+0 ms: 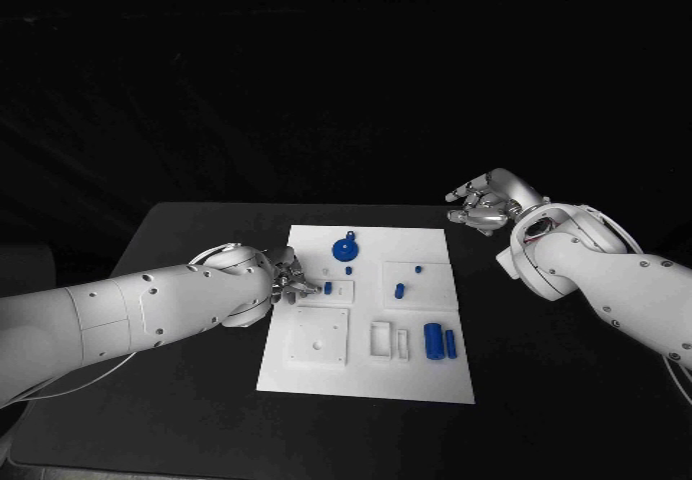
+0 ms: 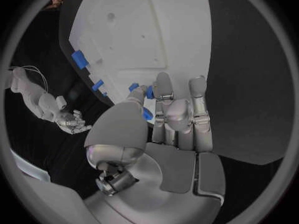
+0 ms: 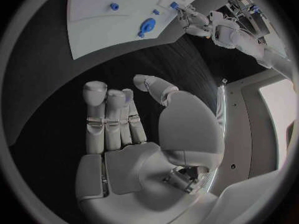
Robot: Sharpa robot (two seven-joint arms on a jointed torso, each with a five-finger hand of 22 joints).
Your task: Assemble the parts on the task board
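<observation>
White plastic makes up the task board (image 1: 369, 350), lying flat mid-table so both arms can reach it. At its near-left edge the left hand (image 1: 274, 284) has its fingertips (image 2: 163, 80) bunched around a small blue part (image 1: 329, 288) — whether it is pinched or only touched I cannot tell, since the fingers hide the contact in the left wrist view. Just beyond those fingers lie a round blue piece (image 1: 346, 248) and two short pegs (image 1: 401, 291); further across, two blue cylinders (image 1: 440, 340) rest side by side. The right hand (image 1: 490, 200) hovers off the board's far corner, fingers loosely apart and holding nothing — probably parked clear to leave the left hand room.
</observation>
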